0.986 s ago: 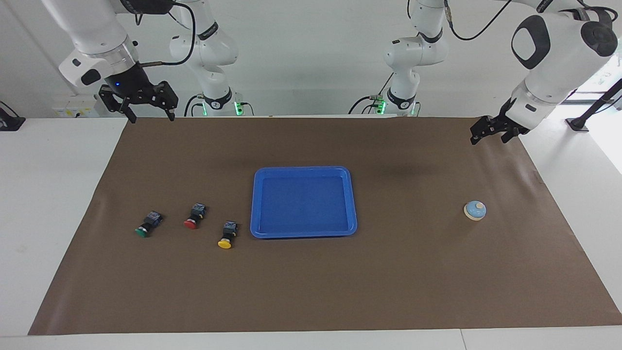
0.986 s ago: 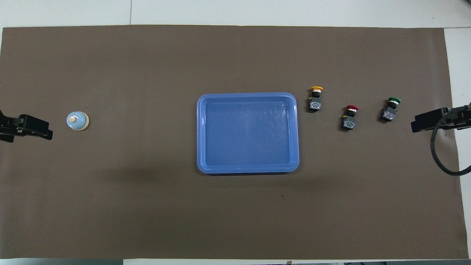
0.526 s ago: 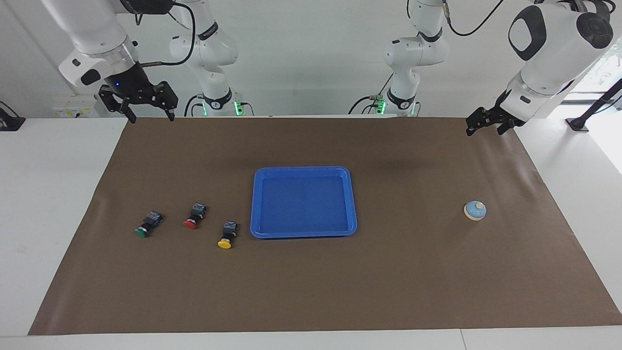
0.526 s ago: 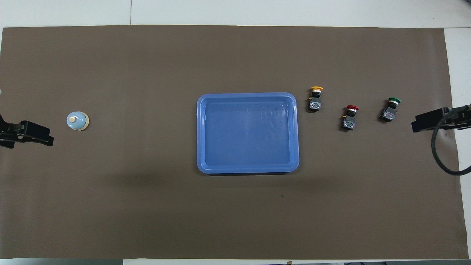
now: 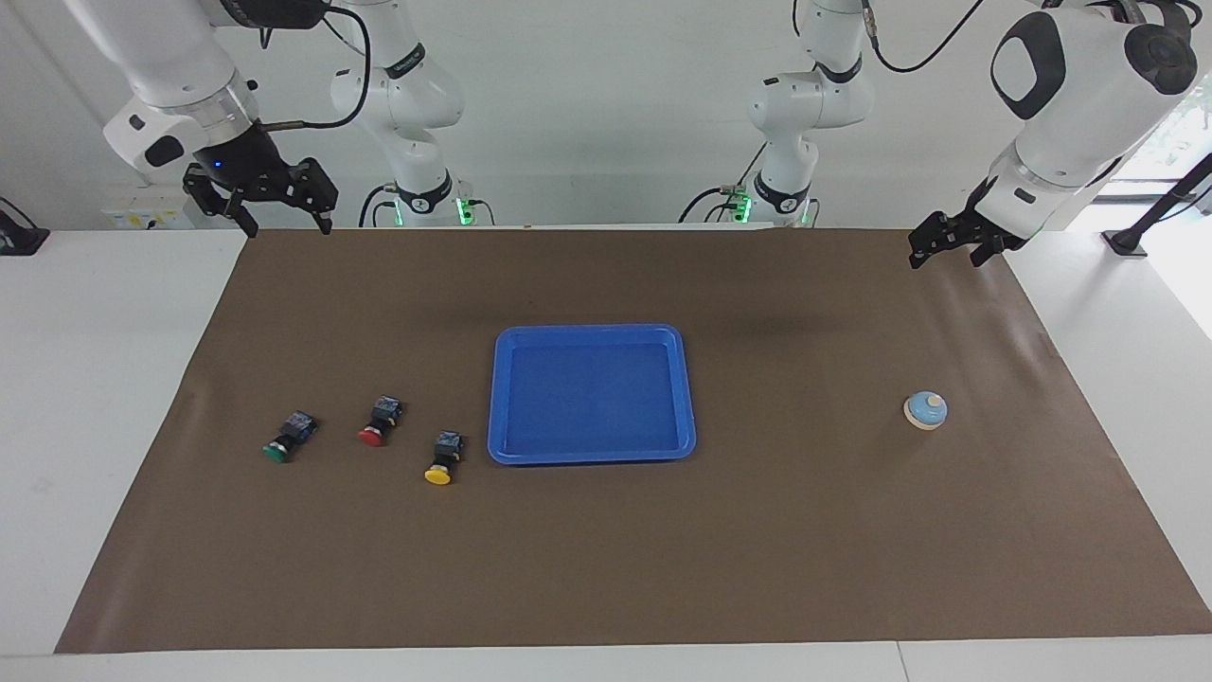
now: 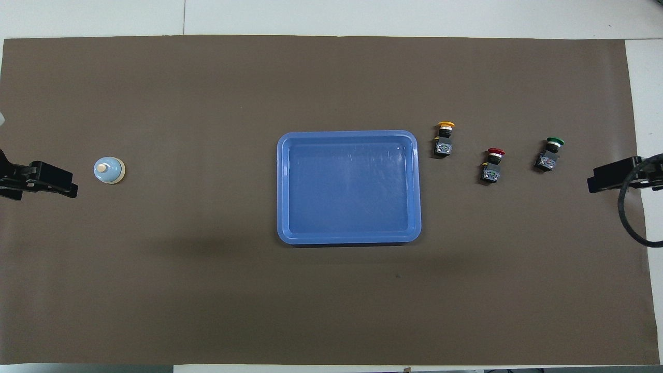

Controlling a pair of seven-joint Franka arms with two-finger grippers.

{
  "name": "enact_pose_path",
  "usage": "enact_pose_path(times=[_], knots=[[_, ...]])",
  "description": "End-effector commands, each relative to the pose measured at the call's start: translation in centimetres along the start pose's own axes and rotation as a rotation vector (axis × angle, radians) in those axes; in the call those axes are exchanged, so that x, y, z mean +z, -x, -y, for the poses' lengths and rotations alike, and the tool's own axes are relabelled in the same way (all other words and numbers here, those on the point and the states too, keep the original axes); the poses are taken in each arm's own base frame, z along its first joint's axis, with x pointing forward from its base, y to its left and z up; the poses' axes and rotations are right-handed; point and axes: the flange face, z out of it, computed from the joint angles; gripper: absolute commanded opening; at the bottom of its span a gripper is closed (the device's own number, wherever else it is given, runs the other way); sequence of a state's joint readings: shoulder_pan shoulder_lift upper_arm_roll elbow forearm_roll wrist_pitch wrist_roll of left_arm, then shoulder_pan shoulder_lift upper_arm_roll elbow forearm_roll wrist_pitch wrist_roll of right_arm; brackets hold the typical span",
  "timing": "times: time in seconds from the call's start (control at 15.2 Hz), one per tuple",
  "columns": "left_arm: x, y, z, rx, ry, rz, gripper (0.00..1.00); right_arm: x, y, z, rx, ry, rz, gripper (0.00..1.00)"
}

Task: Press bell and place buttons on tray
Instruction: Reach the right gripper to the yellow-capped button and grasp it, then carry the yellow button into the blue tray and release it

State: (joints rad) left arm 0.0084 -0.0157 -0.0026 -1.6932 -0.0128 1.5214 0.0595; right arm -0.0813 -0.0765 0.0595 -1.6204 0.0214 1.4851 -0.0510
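The blue tray (image 5: pixel 592 330) (image 6: pixel 347 133) lies empty at the middle of the brown mat. Three buttons lie on their sides toward the right arm's end: yellow (image 5: pixel 441 461) (image 6: pixel 444 140) beside the tray, then red (image 5: pixel 379 421) (image 6: pixel 492 166), then green (image 5: pixel 287 439) (image 6: pixel 550 154). The light-blue bell (image 5: pixel 926 410) (image 6: pixel 109 170) stands alone toward the left arm's end. My right gripper (image 5: pixel 289 227) (image 6: pixel 606 178) hangs open and empty, high over the middle of the mat's edge at its own end. My left gripper (image 5: pixel 947 258) (image 6: pixel 52 181) hangs open and empty over the middle of the mat's edge at the bell's end.
The brown mat (image 5: pixel 606 568) covers most of the white table (image 5: pixel 104 398). Both arm bases (image 5: pixel 426 194) stand along the robots' edge. A black cable (image 6: pixel 629 217) loops down from the right arm at the mat's end.
The left gripper has risen and shifted slightly inward toward the tray. The right gripper has shifted toward its own end. Bell, buttons and tray have not moved.
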Motion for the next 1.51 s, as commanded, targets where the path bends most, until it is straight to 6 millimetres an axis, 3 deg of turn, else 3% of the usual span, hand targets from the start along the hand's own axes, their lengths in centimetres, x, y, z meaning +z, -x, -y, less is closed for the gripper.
enact_pose_path(times=[0.0, 0.26, 0.39, 0.53, 0.72, 0.85, 1.18, 1.45], knots=[[-0.4, -0.2, 0.0, -0.002, -0.001, 0.017, 1.00, 3.5, -0.3, 2.1, -0.075, 0.014, -0.077, 1.00], [-1.0, 0.0, -0.2, 0.002, -0.002, 0.007, 1.00, 10.3, -2.3, 6.3, -0.128, 0.012, -0.107, 1.00], [-1.0, 0.1, -0.3, 0.009, -0.003, 0.004, 1.00, 15.3, -5.5, 7.1, -0.132, 0.004, -0.099, 1.00], [-1.1, 0.2, -0.5, 0.009, -0.003, -0.001, 1.00, 20.5, -8.2, 9.5, -0.159, 0.004, -0.119, 1.00], [-1.1, 0.2, -0.4, 0.005, -0.003, -0.002, 1.00, 26.1, -10.6, 11.8, -0.152, 0.036, -0.153, 1.00], [-1.2, 0.3, -0.2, 0.002, -0.003, -0.004, 1.00, 29.3, -12.4, 11.7, -0.153, 0.030, -0.188, 1.00], [-1.2, 0.3, 0.3, -0.006, -0.001, -0.006, 1.00, 31.7, -15.0, 12.4, -0.161, 0.022, -0.221, 1.00], [-1.2, 0.3, 0.3, -0.006, -0.001, -0.006, 1.00, 33.4, -15.4, 12.4, -0.156, 0.014, -0.237, 0.99]])
